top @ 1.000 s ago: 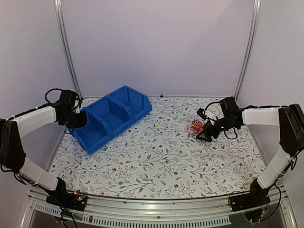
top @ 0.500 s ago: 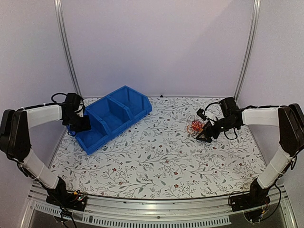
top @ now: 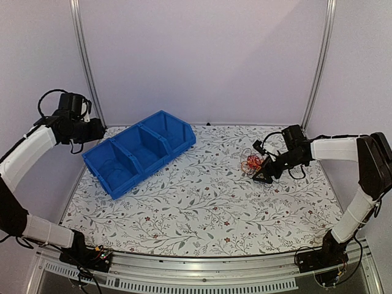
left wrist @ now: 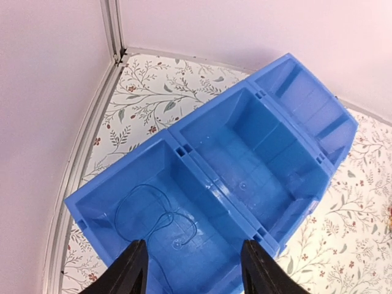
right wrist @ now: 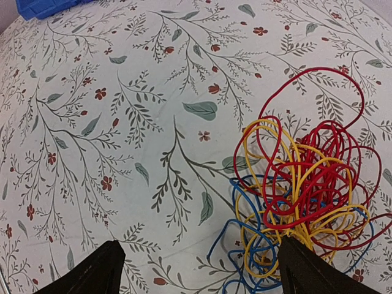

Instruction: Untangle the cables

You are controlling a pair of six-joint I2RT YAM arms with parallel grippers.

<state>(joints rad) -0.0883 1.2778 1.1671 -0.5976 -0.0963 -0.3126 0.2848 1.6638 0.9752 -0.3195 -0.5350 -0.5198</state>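
Currently the right gripper (right wrist: 205, 272) is gaping empty beside the tangled cables (right wrist: 300, 190) at 3 o'clock, their lower loops cut off; the left gripper (left wrist: 193, 269) is hanging open, empty, over the blue bin (left wrist: 184, 150) at 10 o'clock, a blue wire (left wrist: 165, 215) lying inside, bare tablecloth (top: 202, 208) between

I see pale lilac walls (top: 202, 55) on three sides, two aluminium posts (top: 86, 61) in rear corners, floral-print tabletop (top: 202, 208), slotted metal rail (top: 202, 283) along near edge.
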